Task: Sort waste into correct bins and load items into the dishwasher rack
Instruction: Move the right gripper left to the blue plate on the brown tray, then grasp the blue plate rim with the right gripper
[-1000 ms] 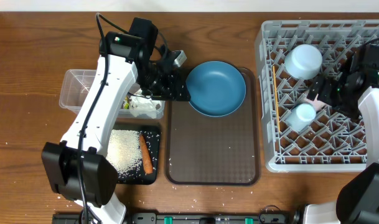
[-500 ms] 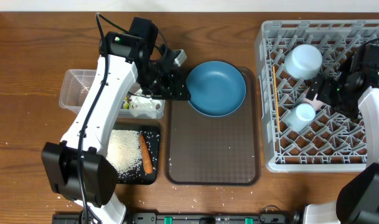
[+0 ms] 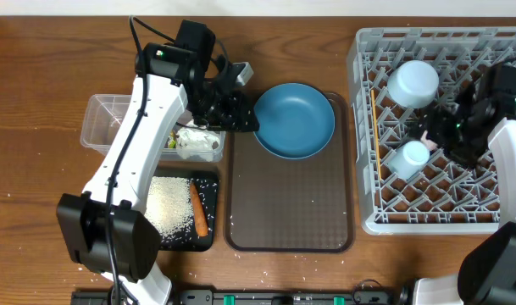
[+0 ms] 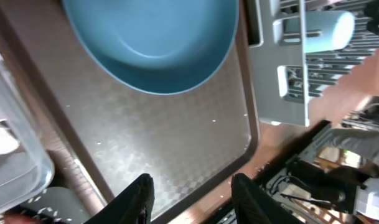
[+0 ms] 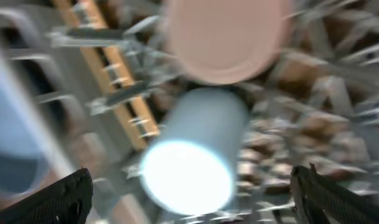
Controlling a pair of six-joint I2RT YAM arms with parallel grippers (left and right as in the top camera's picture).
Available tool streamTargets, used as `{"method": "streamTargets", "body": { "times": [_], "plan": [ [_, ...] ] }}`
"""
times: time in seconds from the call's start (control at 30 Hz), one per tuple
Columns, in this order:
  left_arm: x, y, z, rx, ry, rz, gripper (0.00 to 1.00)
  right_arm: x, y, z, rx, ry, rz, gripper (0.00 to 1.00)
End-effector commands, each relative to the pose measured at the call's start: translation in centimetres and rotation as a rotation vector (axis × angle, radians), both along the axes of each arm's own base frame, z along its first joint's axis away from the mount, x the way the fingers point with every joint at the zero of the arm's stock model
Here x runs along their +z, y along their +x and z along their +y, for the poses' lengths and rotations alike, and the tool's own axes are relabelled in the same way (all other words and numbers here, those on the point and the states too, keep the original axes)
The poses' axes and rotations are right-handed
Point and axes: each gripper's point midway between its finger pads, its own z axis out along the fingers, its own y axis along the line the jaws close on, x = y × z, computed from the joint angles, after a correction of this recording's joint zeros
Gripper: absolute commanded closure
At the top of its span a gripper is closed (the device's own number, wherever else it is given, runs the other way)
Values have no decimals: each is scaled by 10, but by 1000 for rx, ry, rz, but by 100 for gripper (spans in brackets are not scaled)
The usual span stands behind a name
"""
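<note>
Facing dark blue round plate (image 4: 152, 43) with left tool (image 4: 192, 182) parted and empty; judged stiff, slick, breakable; was best pinched across near rim.

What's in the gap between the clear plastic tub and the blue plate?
The robot's left hand, open and empty, hangs there between the clear tub and the blue plate. The overhead view shows it.

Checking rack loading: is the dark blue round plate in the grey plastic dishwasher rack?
No, the blue plate lies on the brown serving tray, outside the grey rack.
</note>
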Motion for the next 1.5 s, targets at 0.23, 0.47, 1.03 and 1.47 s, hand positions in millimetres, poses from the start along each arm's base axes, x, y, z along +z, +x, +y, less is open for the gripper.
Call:
{"method": "streamTargets", "body": {
  "times": [0.23, 0.47, 1.03, 1.47],
  "plan": [
    [-8, 21, 43, 159, 47, 18, 57, 31, 11, 80, 91, 336, -76, 1],
    [-8, 39, 88, 301, 42, 20, 36, 49, 28, 173, 381, 389, -219, 1],
    [-8, 42, 103, 340, 42, 21, 7, 59, 31, 305, 623, -323, -598, 20],
    [-8, 42, 103, 340, 42, 21, 5, -2, 43, 339, 679, -323, -549, 24]
  ]
}}
